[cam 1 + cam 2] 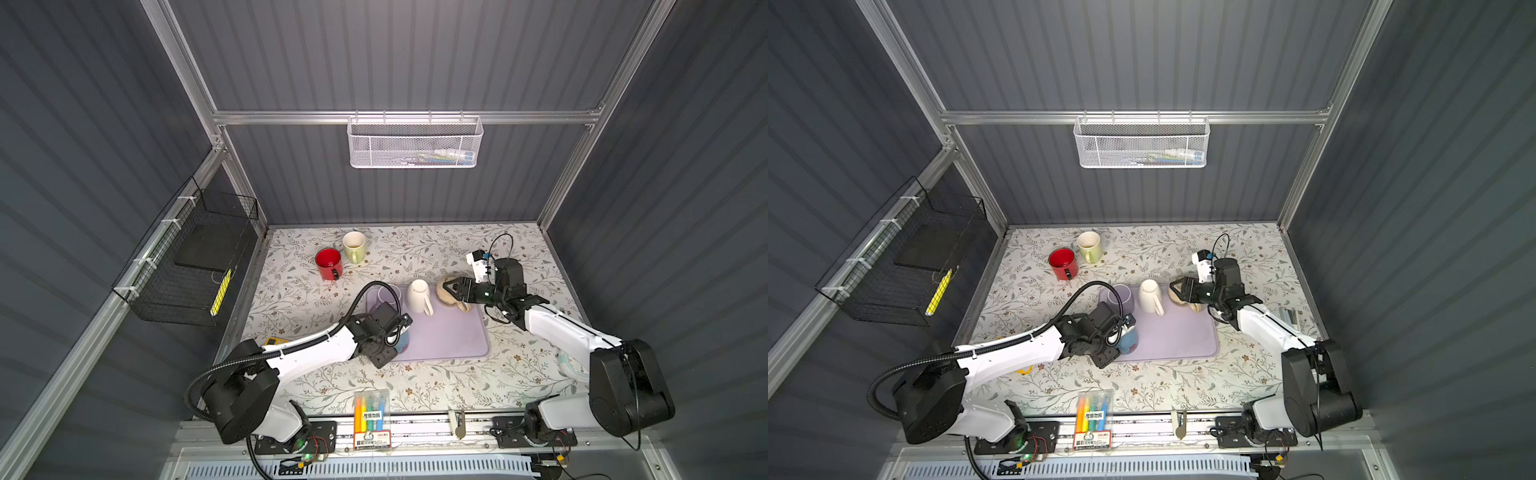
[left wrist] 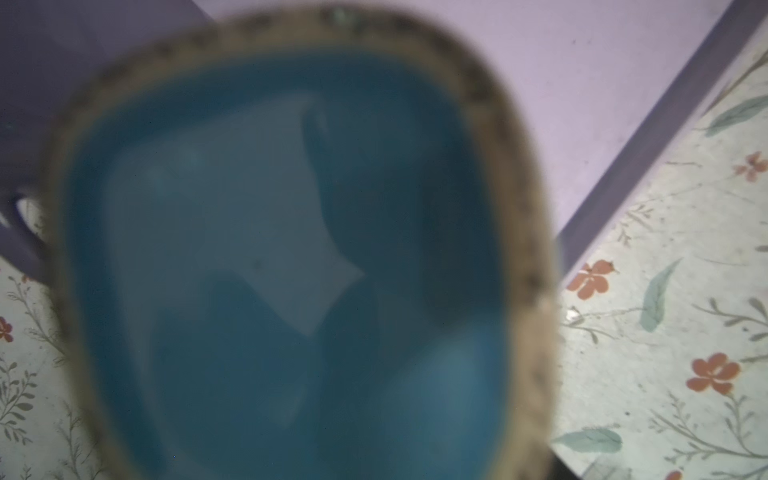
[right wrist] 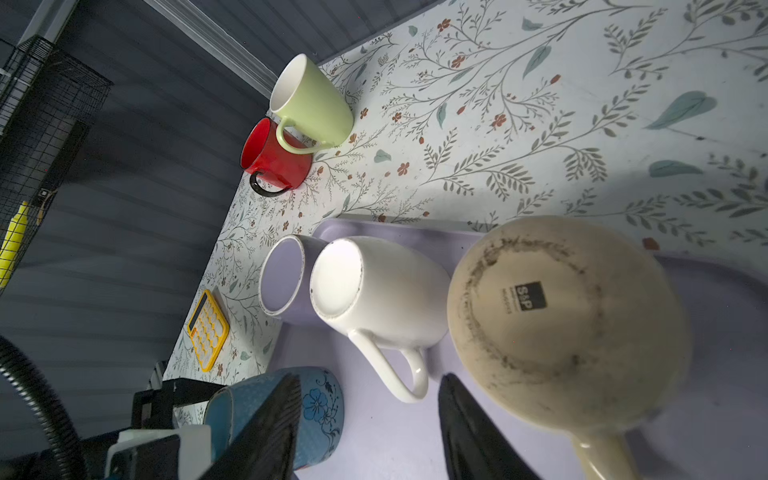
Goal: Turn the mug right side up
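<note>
Held right gripper's (image 3: 369, 376) fingers apart, empty, just beside upside-down beige ceramic mug (image 3: 540, 316); likely risked shoving it when closing. Could not tell left gripper's state.

A blurred blue mug (image 2: 291, 270) with a speckled beige rim fills the frame, over a lilac mat (image 2: 582, 83) and floral tablecloth (image 2: 665, 332)

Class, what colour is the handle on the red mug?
Black. The handle of the red mug shows best in the right wrist view.

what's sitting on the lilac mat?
Four mugs: tall white ceramic mug, lilac mug, round beige mug, blue floral mug. White left arm covers the lilac mat's near-left corner.
</note>
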Available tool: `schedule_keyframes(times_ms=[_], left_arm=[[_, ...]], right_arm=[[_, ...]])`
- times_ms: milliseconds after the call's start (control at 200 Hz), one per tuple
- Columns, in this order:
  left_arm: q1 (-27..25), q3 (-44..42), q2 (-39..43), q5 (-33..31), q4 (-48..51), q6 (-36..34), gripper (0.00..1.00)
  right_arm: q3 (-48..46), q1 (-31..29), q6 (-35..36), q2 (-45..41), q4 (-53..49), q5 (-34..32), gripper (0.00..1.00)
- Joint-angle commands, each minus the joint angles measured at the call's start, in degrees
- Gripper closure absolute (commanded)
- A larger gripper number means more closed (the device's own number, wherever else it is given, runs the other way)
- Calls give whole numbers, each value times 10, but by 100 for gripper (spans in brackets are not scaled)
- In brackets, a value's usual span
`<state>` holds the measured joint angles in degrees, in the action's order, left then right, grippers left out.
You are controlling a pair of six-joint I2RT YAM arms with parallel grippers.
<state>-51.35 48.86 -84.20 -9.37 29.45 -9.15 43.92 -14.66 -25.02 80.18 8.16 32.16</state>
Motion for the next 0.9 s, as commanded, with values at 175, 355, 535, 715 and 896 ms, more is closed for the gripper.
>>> schedule_keyframes(times_ms=[175, 355, 535, 715, 896], left_arm=[[-1, 11, -45, -2, 8, 6, 35], [-2, 23, -73, -1, 17, 4, 42], [-1, 22, -69, -5, 15, 6, 51], [-1, 16, -47, -8, 1, 11, 63], [-1, 12, -29, -7, -7, 22, 71]], right_arm=[[-22, 14, -1, 0, 41, 13, 44], [-35, 20, -6, -1, 54, 19, 44], [-46, 26, -9, -7, 59, 18, 45], [-48, 27, -17, -4, 69, 21, 44], [-49, 27, -19, -6, 69, 21, 44]])
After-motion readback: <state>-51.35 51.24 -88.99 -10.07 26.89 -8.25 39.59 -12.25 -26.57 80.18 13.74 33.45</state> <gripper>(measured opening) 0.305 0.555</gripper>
